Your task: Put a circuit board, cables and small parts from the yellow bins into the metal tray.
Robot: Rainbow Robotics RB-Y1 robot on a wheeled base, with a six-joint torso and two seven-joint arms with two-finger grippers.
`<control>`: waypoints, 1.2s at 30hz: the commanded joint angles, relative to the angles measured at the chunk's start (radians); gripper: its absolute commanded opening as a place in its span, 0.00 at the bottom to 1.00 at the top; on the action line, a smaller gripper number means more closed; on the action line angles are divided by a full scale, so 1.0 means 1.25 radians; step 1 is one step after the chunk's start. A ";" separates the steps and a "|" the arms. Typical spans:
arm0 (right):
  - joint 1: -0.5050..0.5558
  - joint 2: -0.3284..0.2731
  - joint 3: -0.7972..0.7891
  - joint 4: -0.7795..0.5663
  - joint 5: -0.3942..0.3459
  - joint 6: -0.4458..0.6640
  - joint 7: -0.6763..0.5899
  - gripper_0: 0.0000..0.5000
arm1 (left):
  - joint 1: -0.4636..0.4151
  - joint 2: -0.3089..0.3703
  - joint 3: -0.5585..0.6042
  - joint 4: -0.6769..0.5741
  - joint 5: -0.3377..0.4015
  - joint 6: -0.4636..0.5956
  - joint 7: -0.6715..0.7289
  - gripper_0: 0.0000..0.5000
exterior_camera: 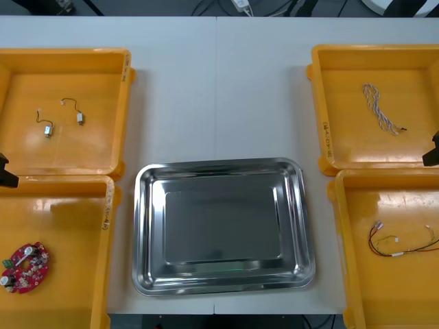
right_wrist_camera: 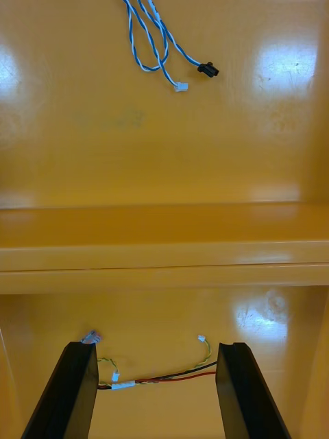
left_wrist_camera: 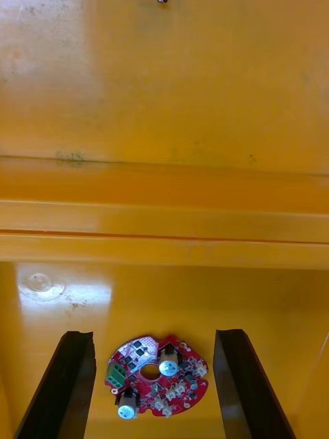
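4 yellow bins stand on the light worktop (exterior_camera: 219, 82), 2 at each side. The metal tray (exterior_camera: 223, 166) lies between them in the lower middle of the frame, bare and shiny inside.

The upper left bin (exterior_camera: 89, 147) holds 2 small metal parts (exterior_camera: 48, 130), each with a short wire, near each other but apart. The round red board (exterior_camera: 25, 267) lies in the lower left bin (exterior_camera: 68, 226), close to the left edge of the frame. The blue and white cable (exterior_camera: 381, 110) lies in the upper right bin (exterior_camera: 343, 130). The red, black and yellow cable (exterior_camera: 401, 245) lies in the lower right bin (exterior_camera: 384, 295).

The left tool (left_wrist_camera: 154, 335) hangs over the lower left bin. Its 2 black fingers (left_wrist_camera: 68, 384) stand wide apart and have hold of nothing; in the left wrist view the board lies on the bin floor between them.

The right tool (right_wrist_camera: 157, 345) hangs over the lower right bin, also wide open and holding nothing. In the right wrist view the red, black and yellow cable lies on the floor between its fingers, and the blue and white cable lies well beyond, past the 2 bin rims.
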 commanded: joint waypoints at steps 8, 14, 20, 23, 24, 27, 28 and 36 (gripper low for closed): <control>0.023 -0.025 -0.016 -0.034 0.003 -0.007 0.070 1.00 | -0.005 0.066 0.010 -0.012 0.023 0.004 0.023 1.00; 0.061 -0.025 -0.016 -0.081 0.021 -0.014 0.084 1.00 | 0.006 0.073 0.030 -0.022 0.035 0.004 0.118 1.00; 0.097 -0.025 -0.016 -0.108 0.017 -0.035 0.092 1.00 | 0.049 0.079 0.073 -0.051 0.046 0.004 0.202 1.00; 0.110 -0.025 -0.016 -0.112 0.011 -0.051 0.098 1.00 | 0.080 0.084 0.091 -0.073 0.049 0.004 0.248 1.00; 0.111 -0.025 -0.016 -0.113 0.010 -0.055 0.100 1.00 | 0.084 0.083 0.094 -0.078 0.049 0.004 0.255 1.00; 0.132 -0.025 -0.016 -0.128 0.004 -0.073 0.111 1.00 | 0.113 0.083 0.110 -0.103 0.049 0.004 0.302 1.00; 0.137 -0.025 -0.016 -0.132 0.003 -0.077 0.113 1.00 | 0.118 0.084 0.113 -0.108 0.049 0.004 0.310 1.00; 0.185 -0.026 -0.016 -0.200 0.011 -0.111 0.211 1.00 | 0.203 0.082 0.144 -0.128 0.055 0.004 0.416 1.00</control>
